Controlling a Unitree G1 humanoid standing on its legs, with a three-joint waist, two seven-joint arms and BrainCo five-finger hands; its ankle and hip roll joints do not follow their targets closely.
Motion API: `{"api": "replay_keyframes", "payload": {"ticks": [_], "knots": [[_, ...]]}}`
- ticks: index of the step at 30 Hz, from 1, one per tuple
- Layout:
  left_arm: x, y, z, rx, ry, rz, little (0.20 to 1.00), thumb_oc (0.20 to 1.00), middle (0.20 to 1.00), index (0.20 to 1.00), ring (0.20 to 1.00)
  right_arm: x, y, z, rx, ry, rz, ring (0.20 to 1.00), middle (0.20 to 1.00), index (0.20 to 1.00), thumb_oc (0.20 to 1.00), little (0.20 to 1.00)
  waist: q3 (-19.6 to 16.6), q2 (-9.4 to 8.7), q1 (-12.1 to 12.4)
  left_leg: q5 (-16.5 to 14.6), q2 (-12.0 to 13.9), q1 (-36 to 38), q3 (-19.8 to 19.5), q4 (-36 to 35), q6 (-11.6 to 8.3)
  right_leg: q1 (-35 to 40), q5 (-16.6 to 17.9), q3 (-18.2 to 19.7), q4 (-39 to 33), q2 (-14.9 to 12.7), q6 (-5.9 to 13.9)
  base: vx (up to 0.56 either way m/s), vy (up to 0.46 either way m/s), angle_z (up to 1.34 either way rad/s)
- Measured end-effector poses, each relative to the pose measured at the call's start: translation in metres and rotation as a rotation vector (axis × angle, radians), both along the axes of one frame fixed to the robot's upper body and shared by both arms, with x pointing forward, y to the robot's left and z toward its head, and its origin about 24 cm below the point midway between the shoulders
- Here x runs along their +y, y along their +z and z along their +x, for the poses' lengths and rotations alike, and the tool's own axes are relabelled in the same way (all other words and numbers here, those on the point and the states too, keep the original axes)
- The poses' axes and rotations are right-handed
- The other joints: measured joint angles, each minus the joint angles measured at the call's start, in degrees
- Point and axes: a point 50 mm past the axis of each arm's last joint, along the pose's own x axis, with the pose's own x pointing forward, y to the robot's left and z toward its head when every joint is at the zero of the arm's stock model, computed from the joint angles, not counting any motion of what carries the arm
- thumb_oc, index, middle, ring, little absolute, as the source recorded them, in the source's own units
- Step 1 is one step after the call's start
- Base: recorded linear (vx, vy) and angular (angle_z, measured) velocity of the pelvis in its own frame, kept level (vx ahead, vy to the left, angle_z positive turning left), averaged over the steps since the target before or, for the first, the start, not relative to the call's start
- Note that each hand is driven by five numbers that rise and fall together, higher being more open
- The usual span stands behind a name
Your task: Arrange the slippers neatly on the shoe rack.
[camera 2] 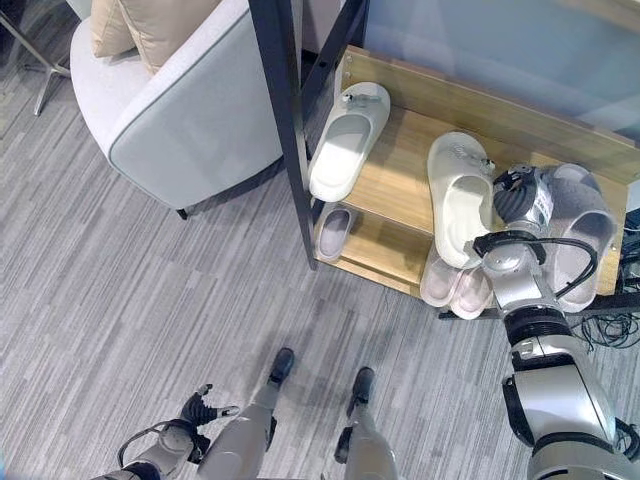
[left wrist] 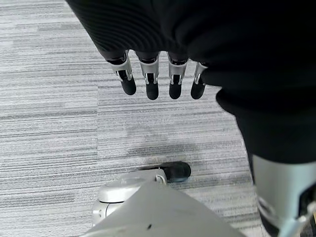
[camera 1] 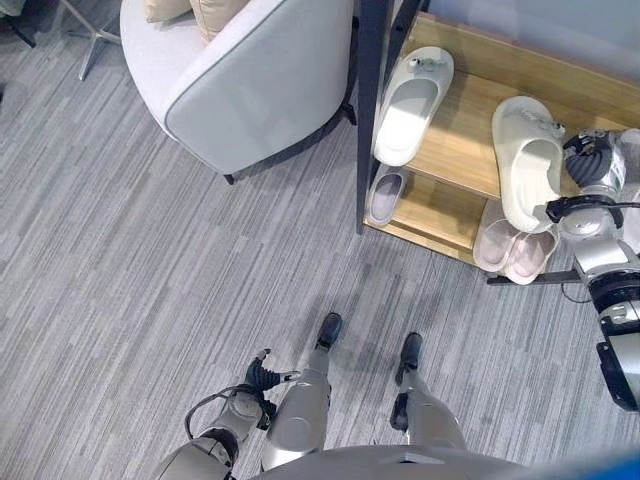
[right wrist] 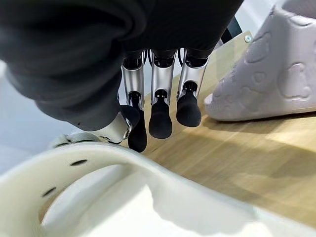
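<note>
Right wrist view shows the right hand (right wrist: pixel 158 106) with straight, close-set fingers beside the cream slipper (camera 2: pixel 458 200), so nudge it gently parallel to its mate (camera 2: pixel 345 140); the left hand (left wrist: pixel 158 81) hangs relaxed.

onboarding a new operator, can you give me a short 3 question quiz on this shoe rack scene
1. True or false: both cream slippers lie on the rack's top shelf.
2. Multiple choice: where is the left hand? A) on the armchair B) low beside the robot, above the floor C) on the lower shelf
3. Fill in: the right hand is on the top shelf between a cream slipper and a ____ slipper.

Key: 1 true; 2 B; 3 grey
</note>
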Motion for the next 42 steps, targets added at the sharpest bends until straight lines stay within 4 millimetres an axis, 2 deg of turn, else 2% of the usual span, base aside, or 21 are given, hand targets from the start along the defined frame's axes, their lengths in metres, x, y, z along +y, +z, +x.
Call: {"api": "replay_keyframes", "payload": {"ticks": [3, 12, 13, 14, 24, 32, 42], "knots": [[0.0, 0.0, 0.0, 0.0, 0.0, -0.001, 1.0, 1.0, 1.0, 1.0, 1.0, -0.002, 0.009, 0.002, -0.044, -0.024, 0.027, 0.2, 0.2, 0.2, 0.2, 0.2, 0.0, 0.0, 0.3, 0.2, -0.5, -0.4, -0.5, 0.0, 0.19, 0.0, 0.0, -0.5, 0.0, -0.4, 0.09, 0.0, 0.049, 0.11], [0.0, 0.0, 0.0, 0.001, 0.001, 0.0, 1.0, 1.0, 1.0, 1.0, 1.0, -0.007, 0.009, 0.0, -0.078, -0.075, 0.07, 0.2, 0.2, 0.2, 0.2, 0.2, 0.1, 0.01, 0.2, 0.3, -1.2, -1.5, -1.7, 0.0, 0.22, -0.4, -0.2, -1.9, 0.0, -1.1, 0.4, 0.0, 0.032, 0.08], [0.0, 0.0, 0.0, 0.0, 0.001, 0.0, 1.0, 1.0, 1.0, 1.0, 1.0, -0.008, 0.01, 0.0, -0.081, -0.083, 0.07, 0.373, 0.373, 0.373, 0.373, 0.373, 0.1, 0.06, 0.2, 0.3, -1.3, -1.5, -1.7, 0.0, 0.22, -0.4, -0.2, -1.9, 0.0, -1.2, 0.43, 0.0, 0.0, 0.0], [0.0, 0.0, 0.0, 0.0, 0.001, -0.001, 1.0, 1.0, 1.0, 1.0, 1.0, -0.008, 0.009, 0.0, -0.08, -0.085, 0.071, 1.0, 1.0, 1.0, 1.0, 1.0, 0.1, 0.1, 0.3, 0.4, -1.3, -1.5, -1.8, 0.0, 0.23, -0.4, -0.2, -1.9, 0.0, -1.2, 0.45, 0.0, 0.0, 0.0], [-0.002, 0.0, 0.001, -0.001, 0.0, -0.004, 1.0, 1.0, 1.0, 1.0, 1.0, -0.015, 0.01, -0.002, -0.062, -0.13, 0.028, 1.0, 1.0, 1.0, 1.0, 1.0, 0.5, 0.72, 0.0, 0.4, -1.3, -1.5, -1.7, 0.0, 0.23, -0.5, -0.4, -1.9, 0.0, -1.2, 0.64, 0.0, 0.0, 0.0], [-0.003, 0.0, 0.001, -0.002, -0.001, -0.008, 1.0, 1.0, 1.0, 1.0, 1.0, -0.006, 0.001, 0.003, 0.018, -0.066, -0.001, 1.0, 1.0, 1.0, 1.0, 1.0, 0.7, 1.09, 0.0, 0.4, -1.3, -1.5, -1.6, 0.0, 0.23, -0.6, -0.4, -1.9, 0.0, -1.2, 0.65, 0.0, 0.0, 0.0], [-0.003, 0.0, 0.001, -0.003, 0.001, -0.008, 1.0, 1.0, 1.0, 1.0, 1.0, -0.01, 0.004, -0.001, -0.031, -0.116, -0.003, 1.0, 1.0, 1.0, 1.0, 1.0, 0.7, 1.06, -0.1, 0.4, -1.3, -1.5, -1.6, 0.0, 0.23, -0.5, -0.4, -1.8, 0.0, -1.2, 0.65, 0.0, 0.0, 0.0]]}}
